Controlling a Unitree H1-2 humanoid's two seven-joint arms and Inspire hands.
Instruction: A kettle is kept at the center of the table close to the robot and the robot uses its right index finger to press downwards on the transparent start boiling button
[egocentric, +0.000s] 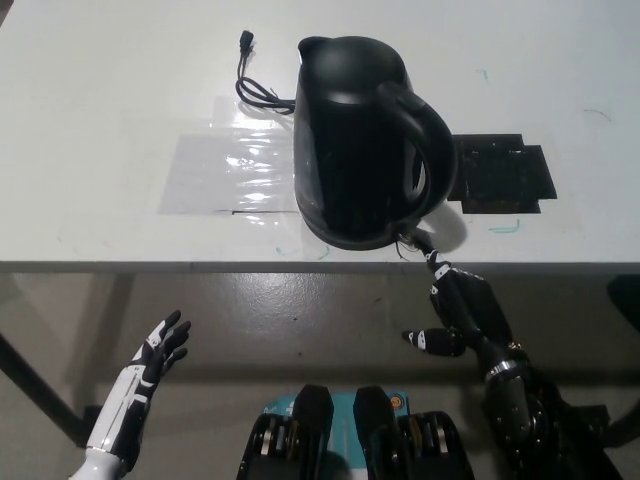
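A black kettle (360, 140) stands upright near the front edge of the white table (120, 100), handle pointing right. At the foot of the handle sits its small clear button (408, 240). My black right hand (462, 312) reaches up from below the table edge, one finger stretched out with its tip at that button and the other fingers curled, holding nothing. My white left hand (158, 352) rests open below the table at the lower left.
A black power cord (256, 86) lies behind the kettle to its left. A clear plastic sheet (228, 168) is taped left of the kettle, and a black patch (502, 178) sits to its right.
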